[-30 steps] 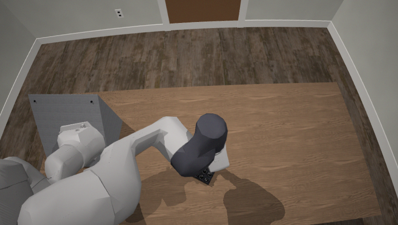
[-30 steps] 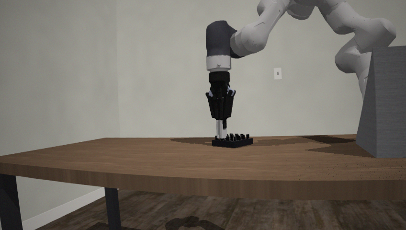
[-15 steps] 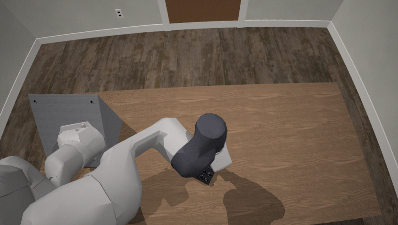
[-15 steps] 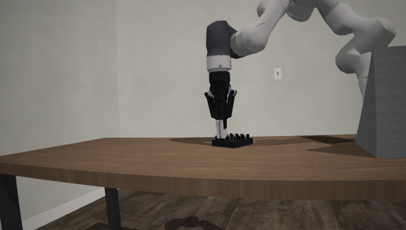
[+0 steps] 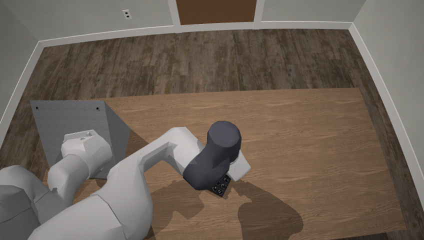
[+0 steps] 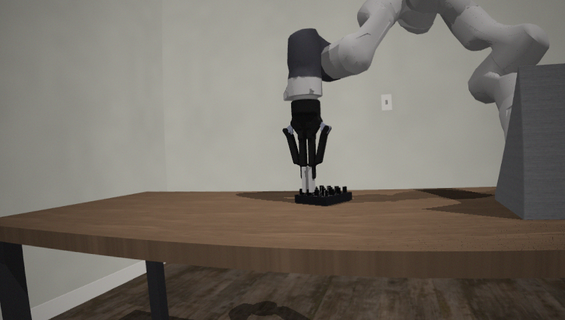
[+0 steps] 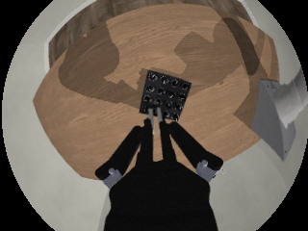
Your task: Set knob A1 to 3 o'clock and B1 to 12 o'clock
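Knob box sits on the table, turned at an angle, with the gripper upright over one edge row and its fingertips down among the knobs. You have the fingers drawn nearly together, a slim gap showing between them; whether a knob is caught in that gap you cannot tell from here. Judge the box as small and fairly light, so expect it to skate or twist on the wood if you push sideways or turn a knob off its axis. Take hold of one knob only, low enough for the pads to bear on its sides, centred on its shaft, and let the wrist do the turning. The knobs look hard and narrow, so a shallow or lopsided bite could slip, while pressing down hard might bind the knob or drag the box. Neighbours stand close (the white lines are too small to read here), so open just enough to clear your knob and lift straight up before moving on. Ease off near an end stop, where more twist would probably swing the whole box.

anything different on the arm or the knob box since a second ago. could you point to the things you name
The wrist's white flange point(image 5: 240, 168) point(image 6: 304, 87) swung counter-clockwise in the top view, turning the gripper point(image 6: 308, 191) point(image 7: 155, 113) with it. No grasp or release shows. The knob box point(image 5: 220, 189) point(image 6: 322, 199) point(image 7: 166, 93) stayed put.
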